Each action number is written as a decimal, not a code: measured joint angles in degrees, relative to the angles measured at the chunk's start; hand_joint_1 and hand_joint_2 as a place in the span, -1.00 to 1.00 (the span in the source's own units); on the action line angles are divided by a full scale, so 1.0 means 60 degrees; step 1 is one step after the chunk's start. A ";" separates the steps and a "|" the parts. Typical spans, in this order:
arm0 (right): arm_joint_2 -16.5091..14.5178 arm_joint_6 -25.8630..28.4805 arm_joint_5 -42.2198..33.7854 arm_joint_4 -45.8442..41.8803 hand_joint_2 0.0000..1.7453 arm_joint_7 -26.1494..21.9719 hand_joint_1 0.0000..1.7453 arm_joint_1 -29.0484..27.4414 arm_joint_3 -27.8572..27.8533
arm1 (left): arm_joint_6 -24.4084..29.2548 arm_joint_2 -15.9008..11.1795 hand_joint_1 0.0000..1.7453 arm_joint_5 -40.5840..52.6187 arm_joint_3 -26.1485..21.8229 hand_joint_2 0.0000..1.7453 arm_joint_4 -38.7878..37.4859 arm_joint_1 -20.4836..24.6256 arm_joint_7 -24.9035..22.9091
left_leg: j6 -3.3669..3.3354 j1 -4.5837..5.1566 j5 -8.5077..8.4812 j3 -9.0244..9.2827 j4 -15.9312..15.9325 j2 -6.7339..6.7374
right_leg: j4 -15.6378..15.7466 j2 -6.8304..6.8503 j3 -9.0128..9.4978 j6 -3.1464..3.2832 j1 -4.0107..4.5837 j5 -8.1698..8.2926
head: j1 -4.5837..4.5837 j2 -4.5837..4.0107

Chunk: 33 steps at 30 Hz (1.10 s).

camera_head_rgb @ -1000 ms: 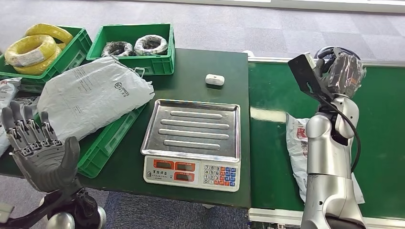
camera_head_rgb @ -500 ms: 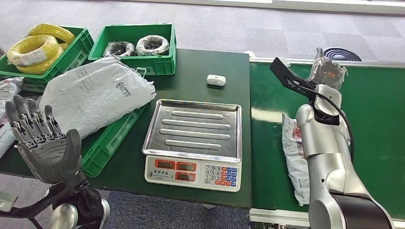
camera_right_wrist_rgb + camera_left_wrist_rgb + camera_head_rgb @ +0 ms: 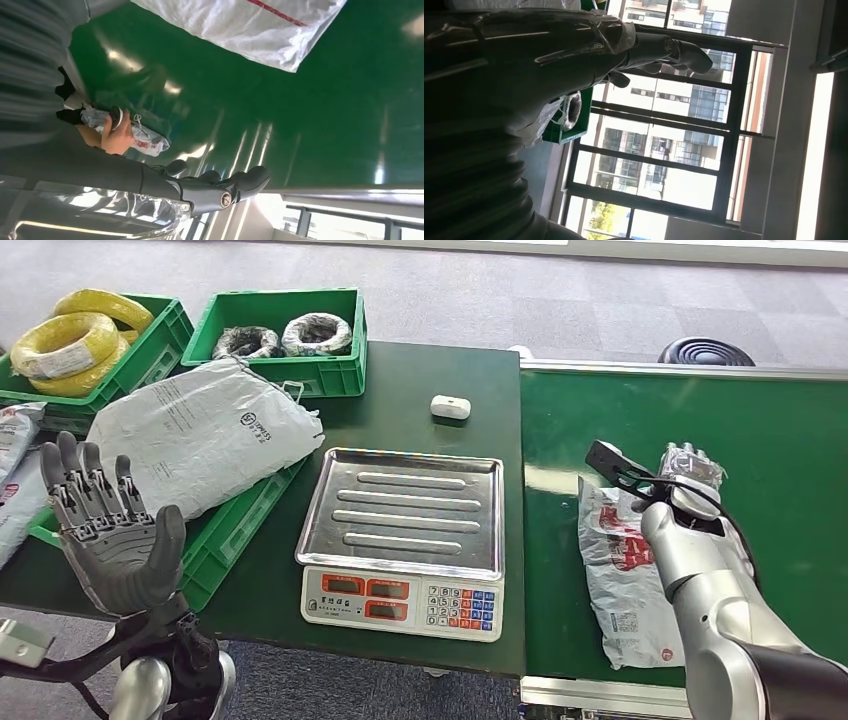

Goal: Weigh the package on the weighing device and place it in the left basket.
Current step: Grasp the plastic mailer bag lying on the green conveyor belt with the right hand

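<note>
A white plastic package (image 3: 625,575) with red print lies flat on the green conveyor belt (image 3: 780,480), right of the scale; the same package (image 3: 240,25) appears in the right wrist view. My right hand (image 3: 686,465) hovers just past its far end, fingers (image 3: 220,192) stretched out and holding nothing. The scale (image 3: 405,530) has a bare steel pan. My left hand (image 3: 110,540) is raised at the table's near left corner, palm open, fingers spread. The left green basket (image 3: 225,540) holds a big grey courier bag (image 3: 200,435).
A small white device (image 3: 450,407) lies behind the scale. Two green crates at the back hold yellow cable coils (image 3: 70,340) and dark coils (image 3: 280,337). In the right wrist view a person's hand (image 3: 117,137) holds a small parcel at the belt's edge.
My right arm has swung down from high over the belt's far side to just beyond the white package. My left hand has barely moved.
</note>
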<state>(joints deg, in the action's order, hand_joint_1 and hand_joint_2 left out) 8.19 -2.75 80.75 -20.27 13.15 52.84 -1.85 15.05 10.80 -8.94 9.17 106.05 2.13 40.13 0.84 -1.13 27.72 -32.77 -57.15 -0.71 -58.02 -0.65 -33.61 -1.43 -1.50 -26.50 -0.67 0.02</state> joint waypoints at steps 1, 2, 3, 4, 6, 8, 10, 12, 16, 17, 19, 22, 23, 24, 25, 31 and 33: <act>0.0019 -0.0146 -0.0046 0.0055 1.00 0.0019 -1.00 -0.0003 -0.0031 | -0.0025 -0.0011 -1.00 -0.0016 -0.0001 1.00 -0.0013 0.0001 0.0000 | 0.0000 0.0000 0.0000 0.0001 0.0000 0.0000 | 0.0000 0.0000 0.0000 0.0000 0.0000 0.0000 | 0.0001 0.0000; 0.0037 -0.0341 -0.0106 0.0105 1.00 0.0054 -1.00 -0.0004 -0.0075 | -0.0053 -0.0021 -1.00 -0.0042 -0.0002 1.00 -0.0033 0.0004 0.0000 | 0.0000 0.0000 0.0000 0.0001 -0.0001 -0.0001 | 0.0000 0.0000 0.0000 0.0000 0.0000 0.0000 | 0.0000 0.0000; 0.0060 -0.0610 -0.0204 0.0158 1.00 0.0100 -1.00 -0.0004 -0.0134 | -0.0082 -0.0030 -1.00 -0.0067 -0.0004 1.00 -0.0063 0.0012 0.0000 | 0.0000 0.0000 0.0000 0.0001 -0.0001 -0.0001 | 0.0000 0.0001 0.0000 0.0000 0.0000 0.0000 | -0.0001 0.0000; 0.0088 -0.0942 -0.0358 0.0211 1.00 0.0134 -1.00 -0.0005 -0.0215 | -0.0107 -0.0039 -1.00 -0.0090 -0.0004 1.00 -0.0105 0.0033 0.0000 | 0.0000 0.0000 -0.0001 0.0001 -0.0001 -0.0002 | 0.0000 0.0001 -0.0001 0.0000 0.0000 0.0000 | 0.0000 0.0000; 0.0167 -0.1810 -0.0901 0.0325 1.00 0.0039 -1.00 -0.0029 -0.0499 | -0.0135 -0.0064 -1.00 -0.0123 -0.0002 1.00 -0.0244 0.0129 0.0000 | 0.0000 0.0000 -0.0001 0.0001 -0.0002 -0.0004 | 0.0000 0.0002 -0.0001 0.0000 0.0000 0.0000 | 0.0001 0.0000; 0.0259 -0.2824 -0.1683 0.0427 1.00 -0.0414 -1.00 -0.0118 -0.0968 | -0.0162 -0.0096 -1.00 -0.0162 0.0005 1.00 -0.0433 0.0268 0.0000 | 0.0000 0.0000 0.0000 0.0001 -0.0002 -0.0004 | 0.0000 0.0002 -0.0001 0.0000 0.0000 0.0000 | 0.0001 0.0000; 0.0341 -0.3603 -0.2287 0.0503 1.00 -0.0951 -1.00 -0.0276 -0.1462 | -0.0190 -0.0125 -1.00 -0.0198 0.0012 1.00 -0.0603 0.0403 0.0000 | 0.0000 0.0000 0.0000 0.0000 -0.0002 -0.0004 | 0.0000 0.0001 -0.0001 0.0000 0.0000 0.0000 | 0.0000 0.0000; 0.0403 -0.3908 -0.2499 0.0564 1.00 -0.1214 -1.00 -0.0418 -0.1839 | -0.0200 -0.0152 -1.00 -0.0218 0.0015 1.00 -0.0741 0.0509 0.0000 | -0.0001 0.0001 0.0000 -0.0001 -0.0002 -0.0004 | 0.0000 0.0001 -0.0002 0.0000 -0.0001 0.0000 | -0.0001 0.0000; 0.0485 -0.4090 -0.2618 0.0652 1.00 -0.1328 -1.00 -0.0489 -0.2272 | -0.0208 -0.0199 -1.00 -0.0227 0.0033 1.00 -0.0922 0.0605 0.0000 | 0.0000 0.0000 0.0001 -0.0001 -0.0001 -0.0001 | 0.0000 0.0000 -0.0004 0.0000 0.0000 0.0000 | -0.0001 0.0000; 0.0493 -0.4217 -0.2696 0.0668 1.00 -0.1428 -1.00 -0.0496 -0.2347 | -0.0209 -0.0206 -1.00 -0.0227 0.0037 1.00 -0.0949 0.0617 0.0000 | 0.0000 0.0000 0.0000 -0.0001 -0.0001 -0.0001 | 0.0000 0.0000 -0.0003 0.0000 0.0000 0.0000 | -0.0001 0.0000; 0.0493 -0.4624 -0.2951 0.0691 1.00 -0.1879 -1.00 -0.0553 -0.2520 | -0.0213 -0.0221 -1.00 -0.0227 0.0041 1.00 -0.0989 0.0622 0.0000 | 0.0000 -0.0001 0.0000 0.0000 0.0000 -0.0002 | 0.0000 0.0000 -0.0002 0.0000 0.0001 0.0000 | 0.0000 0.0000; 0.0464 -0.5106 -0.3278 0.0721 1.00 -0.2811 -1.00 -0.0741 -0.2738 | -0.0223 -0.0254 -1.00 -0.0227 0.0040 1.00 -0.1012 0.0620 0.0000 | 0.0000 -0.0002 0.0000 -0.0001 0.0001 -0.0001 | 0.0000 0.0000 0.0001 0.0000 0.0002 0.0000 | -0.0001 0.0000; 0.0443 -0.5190 -0.3341 0.0731 1.00 -0.3069 -0.53 -0.0802 -0.2787 | -0.0224 -0.0267 -1.00 -0.0227 0.0038 1.00 -0.1013 0.0620 0.0000 | 0.0000 -0.0001 0.0000 -0.0001 0.0001 0.0000 | 0.0000 0.0000 0.0001 0.0000 0.0002 0.0000 | 0.0000 0.0000; 0.0418 -0.5258 -0.3388 0.0742 1.00 -0.3270 -0.03 -0.0854 -0.2831 | -0.0223 -0.0281 -1.00 -0.0227 0.0036 1.00 -0.1012 0.0618 0.0000 | 0.0000 -0.0001 0.0000 0.0000 0.0001 0.0001 | 0.0000 -0.0001 0.0002 0.0000 0.0002 0.0000 | 0.0000 0.0000; 0.0390 -0.5317 -0.3419 0.0751 1.00 -0.3408 0.47 -0.0897 -0.2869 | -0.0220 -0.0298 -1.00 -0.0227 0.0030 1.00 -0.1007 0.0613 0.0000 | 0.0000 -0.0002 0.0001 0.0000 0.0001 0.0001 | -0.0001 -0.0001 0.0004 0.0000 0.0002 0.0000 | 0.0000 0.0000; 0.0202 -0.5437 -0.3451 0.0762 1.00 -0.3609 1.00 -0.0911 -0.2922 | -0.0158 -0.0369 -1.00 -0.0226 -0.0013 1.00 -0.0775 0.0332 0.0000 | 0.0000 -0.0002 0.0001 0.0013 0.0002 0.0008 | -0.0001 -0.0010 0.0016 0.0000 0.0002 0.0000 | 0.0001 0.0000; 0.0148 -0.5409 -0.3451 0.0761 1.00 -0.3594 1.00 -0.0839 -0.2922 | -0.0135 -0.0395 -1.00 -0.0226 -0.0031 1.00 -0.0689 0.0254 0.0000 | 0.0000 -0.0002 0.0001 0.0016 0.0002 0.0008 | -0.0001 -0.0010 0.0020 0.0000 0.0002 0.0000 | 0.0000 0.0000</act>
<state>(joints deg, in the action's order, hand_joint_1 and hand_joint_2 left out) 9.08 -35.21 60.04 -15.70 -8.41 47.81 -19.39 14.24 8.43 -10.29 8.99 101.91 3.66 40.13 0.84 -1.14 27.72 -32.68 -57.13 -0.66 -58.03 -0.70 -33.48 -1.43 -1.49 -26.50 -0.67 0.02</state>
